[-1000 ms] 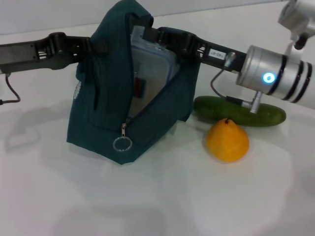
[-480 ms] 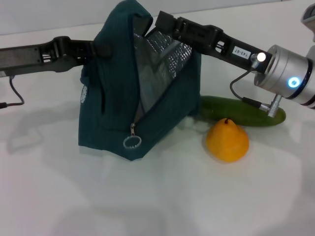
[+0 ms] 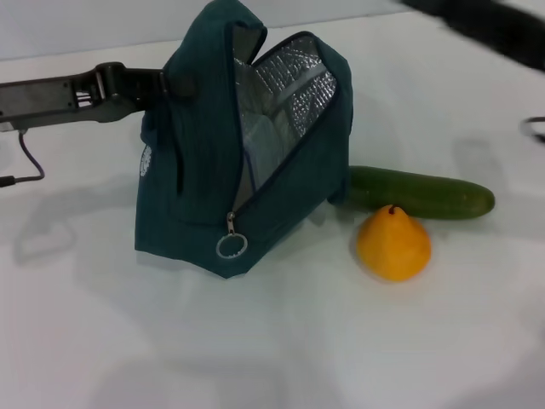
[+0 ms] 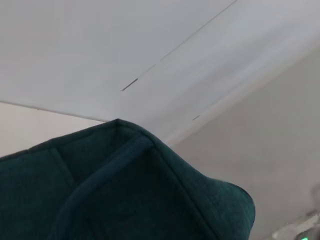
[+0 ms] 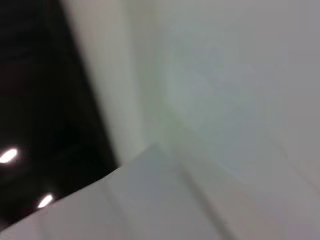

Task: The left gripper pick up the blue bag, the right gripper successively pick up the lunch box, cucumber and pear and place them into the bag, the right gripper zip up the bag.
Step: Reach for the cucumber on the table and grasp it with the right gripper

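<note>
The blue bag (image 3: 196,170) stands on the white table, its side zipper open and the silver lining showing. My left gripper (image 3: 174,85) comes in from the left and is shut on the bag's upper edge, holding it up. The bag's fabric also fills the lower part of the left wrist view (image 4: 125,190). A pale shape inside the opening (image 3: 258,149) looks like the lunch box, mostly hidden. The cucumber (image 3: 421,193) lies right of the bag, with the pear (image 3: 393,243) in front of it. My right gripper (image 3: 485,25) is a dark blur at the top right, well away from the bag.
The zipper's metal ring pull (image 3: 231,246) hangs low on the bag's front. A thin black cable (image 3: 21,162) trails from the left arm at the far left. The table (image 3: 298,341) is white. The right wrist view shows blurred pale surfaces and a dark area with lights at the left.
My right gripper has pulled out of the bag's opening and moved up and to the right, leaving the lunch box inside. The bag has settled slightly to the right.
</note>
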Available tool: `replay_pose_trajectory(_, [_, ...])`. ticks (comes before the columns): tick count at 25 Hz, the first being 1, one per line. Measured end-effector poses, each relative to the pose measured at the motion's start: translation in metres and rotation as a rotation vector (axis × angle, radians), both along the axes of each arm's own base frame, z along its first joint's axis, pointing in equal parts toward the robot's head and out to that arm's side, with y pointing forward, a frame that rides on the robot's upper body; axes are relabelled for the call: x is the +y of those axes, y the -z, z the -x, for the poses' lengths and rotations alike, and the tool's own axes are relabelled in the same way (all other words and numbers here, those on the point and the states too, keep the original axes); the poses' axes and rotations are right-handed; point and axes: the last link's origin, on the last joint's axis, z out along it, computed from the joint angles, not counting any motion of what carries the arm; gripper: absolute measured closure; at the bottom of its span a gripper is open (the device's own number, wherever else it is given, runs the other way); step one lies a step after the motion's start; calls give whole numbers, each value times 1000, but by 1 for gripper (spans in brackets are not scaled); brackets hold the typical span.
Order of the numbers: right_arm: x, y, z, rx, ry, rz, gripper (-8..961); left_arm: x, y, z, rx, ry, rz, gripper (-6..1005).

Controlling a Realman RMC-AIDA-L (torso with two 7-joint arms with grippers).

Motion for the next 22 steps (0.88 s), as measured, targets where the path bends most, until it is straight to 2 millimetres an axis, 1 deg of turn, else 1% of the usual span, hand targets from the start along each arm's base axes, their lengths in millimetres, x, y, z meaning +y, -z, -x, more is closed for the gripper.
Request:
replay_pose_trajectory(2, [-7, -24, -4, -54, -116, -67, 322, 1, 0, 0, 3, -2, -3, 903])
replay_pose_trajectory(6, [-7, -50, -20, -218, -143, -125, 323, 1, 1, 0, 6, -2, -3, 903])
replay_pose_trajectory(8, [-8, -60, -25, -289, -164, -126, 323, 2, 1, 0, 7, -2, -4, 903])
replay_pose_trajectory(10, [-12, -70, -22, -340, -214, -112, 323, 2, 2, -1, 7, -3, -3, 902])
replay_pose_trajectory(11, [-13, -72, -21, -365, -229, -99, 323, 1, 2, -1, 7, -3, -3, 902])
replay_pose_trajectory(12, [-13, -77, -18, -422, -243, -80, 323, 1, 3, -1, 7, -3, -1, 902])
replay_pose_trajectory(13, [-12, -78, -17, -479, -238, -56, 323, 1, 4, -2, 6, -2, 1, 902])
replay_pose_trajectory(16, [0, -85, -17, -673, -130, -12, 323, 1, 6, -2, 6, -6, -3, 902])
replay_pose_trajectory(22, [24, -97, -9, -963, -13, 35, 322, 2, 8, 0, 6, -19, -12, 902])
